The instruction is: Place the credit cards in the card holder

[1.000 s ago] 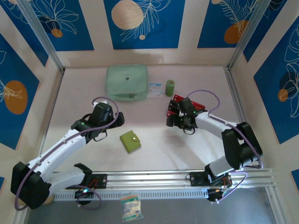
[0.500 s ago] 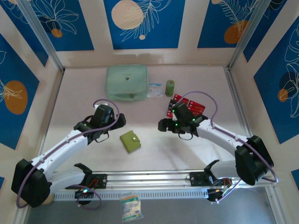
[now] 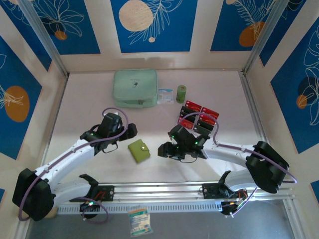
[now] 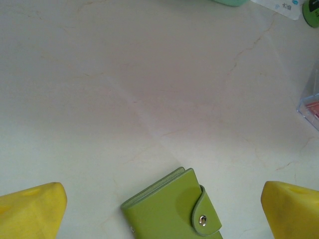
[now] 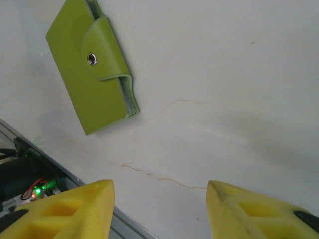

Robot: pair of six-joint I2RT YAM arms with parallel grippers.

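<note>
tabletop: card holder between left tool, right tool, seemingly apart

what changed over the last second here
The right gripper swung left and nearer, off the credit cards and toward the card holder, with its jaws apart and empty. The left gripper edged slightly toward it too. Card holder, cards and pouch stayed put.

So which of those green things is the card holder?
Look at the pale table, in the gap between the left arm and the right arm. The card holder lies flat there: small, olive-green, closed by a snap tab, unlike the larger mint pouch at the back.
</note>
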